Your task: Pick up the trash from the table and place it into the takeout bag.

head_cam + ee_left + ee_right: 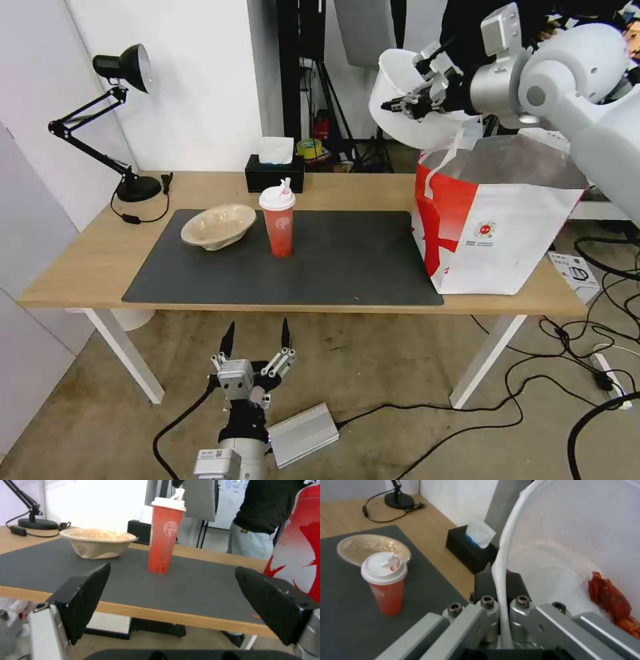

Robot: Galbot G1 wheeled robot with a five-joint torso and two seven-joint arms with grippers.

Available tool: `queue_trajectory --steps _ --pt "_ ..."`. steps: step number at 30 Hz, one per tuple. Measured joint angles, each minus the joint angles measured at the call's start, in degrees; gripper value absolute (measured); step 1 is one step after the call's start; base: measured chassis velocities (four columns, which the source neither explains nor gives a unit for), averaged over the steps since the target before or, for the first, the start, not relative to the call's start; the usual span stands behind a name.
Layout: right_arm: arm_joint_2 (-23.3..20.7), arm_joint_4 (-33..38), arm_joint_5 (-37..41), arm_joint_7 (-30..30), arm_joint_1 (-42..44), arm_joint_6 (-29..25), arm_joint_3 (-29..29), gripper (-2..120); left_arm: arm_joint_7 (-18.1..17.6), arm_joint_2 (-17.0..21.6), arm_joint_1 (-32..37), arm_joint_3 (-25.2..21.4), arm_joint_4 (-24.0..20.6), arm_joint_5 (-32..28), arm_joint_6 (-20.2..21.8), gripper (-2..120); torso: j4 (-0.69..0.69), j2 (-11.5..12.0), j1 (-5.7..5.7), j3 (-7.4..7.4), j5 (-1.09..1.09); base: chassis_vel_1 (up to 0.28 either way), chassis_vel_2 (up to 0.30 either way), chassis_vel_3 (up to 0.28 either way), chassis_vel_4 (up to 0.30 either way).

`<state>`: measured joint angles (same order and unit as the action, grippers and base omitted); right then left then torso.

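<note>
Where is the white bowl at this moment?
In the head view the white bowl is held by the right claw above the takeout bag, at the table's right end.

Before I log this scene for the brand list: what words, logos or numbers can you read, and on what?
Nothing reads as text.
Takeout bag: small round red logo with a line of print under it, too small to read.
Red cup: pale round emblem, no legible letters.
Box on the floor by the table: printing too small to read.
</note>
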<state>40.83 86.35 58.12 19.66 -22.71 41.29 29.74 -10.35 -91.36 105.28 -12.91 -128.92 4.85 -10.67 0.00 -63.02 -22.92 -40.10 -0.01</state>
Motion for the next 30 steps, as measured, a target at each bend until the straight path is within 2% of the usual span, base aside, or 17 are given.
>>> queue_trajectory --steps 17,24,30 --pt "-6.99 1.77 -1.26 0.38 3.22 -0.04 -3.02 0 0.07 0.01 -0.73 0.00 1.61 0.18 -0.01 100 0.00 0.00 0.00 0.00 0.01 0.000 0.000 0.000 0.000" --pt "-10.94 3.88 -1.36 0.41 7.77 -0.05 -6.80 0 0.15 0.03 -0.76 0.00 1.91 0.46 -0.01 100 0.00 0.00 0.00 0.00 0.01 0.000 0.000 0.000 0.000" --pt "-12.31 4.58 -1.53 0.41 10.96 -0.05 -9.57 0 0.15 0.05 -0.71 0.00 1.94 0.61 -0.01 100 0.00 0.00 0.00 0.00 0.01 0.000 0.000 0.000 0.000"
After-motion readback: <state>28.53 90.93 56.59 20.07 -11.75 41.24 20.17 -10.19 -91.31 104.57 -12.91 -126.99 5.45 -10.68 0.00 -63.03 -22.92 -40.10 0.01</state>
